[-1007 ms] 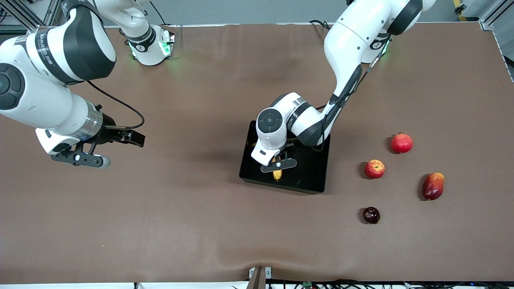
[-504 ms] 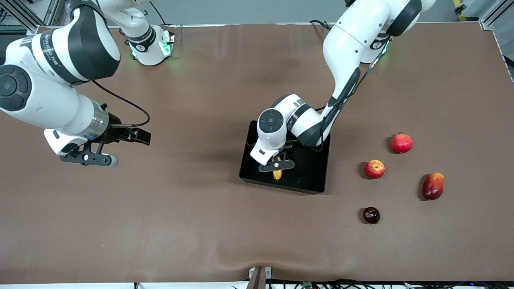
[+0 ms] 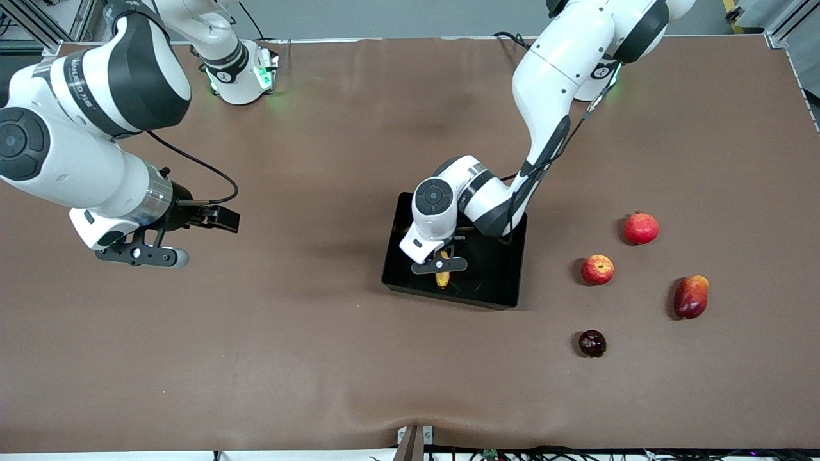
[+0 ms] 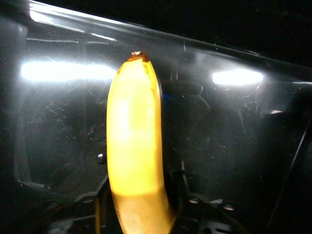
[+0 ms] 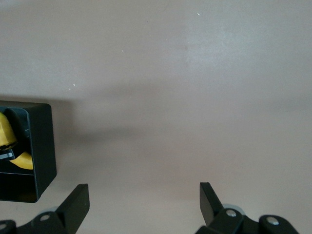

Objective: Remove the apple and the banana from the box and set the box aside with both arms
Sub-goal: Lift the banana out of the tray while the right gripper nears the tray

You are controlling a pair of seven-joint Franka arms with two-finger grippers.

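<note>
Front view, seen from across the table: the left gripper (image 3: pixel 439 264) sits low inside the box (image 3: pixel 493 282), its fingers drawn in around the banana (image 3: pixel 442 278), which lies on the black floor toward the wall nearest the camera. A second ago those fingers stood wide over the same fruit; now they are narrowing onto it, and the wrist has crept a little farther into the box. The left wrist view shows the banana (image 4: pixel 134 146) running lengthwise between the finger bases, lit yellow against the glossy box floor (image 4: pixel 234 146), but the pinch is not yet made, and the fruit has not left the floor. That reads as the grasp step still under way, with the lift to follow. The apple (image 3: pixel 597 269) already rests on the brown table (image 3: pixel 320 358) outside the box, toward the left arm's end, in a loose group with a pomegranate (image 3: pixel 641 228), a mango (image 3: pixel 690 297) and a dark round fruit (image 3: pixel 592 343) nearest the camera. The right gripper (image 3: pixel 138 255) waits over bare table well away from the box, toward the right arm's end, fingers spread wide (image 5: pixel 73 207) and holding nothing; its wrist view catches one corner of the box (image 5: pixel 41 151). With the banana out, only the two-armed shove of the box would remain
</note>
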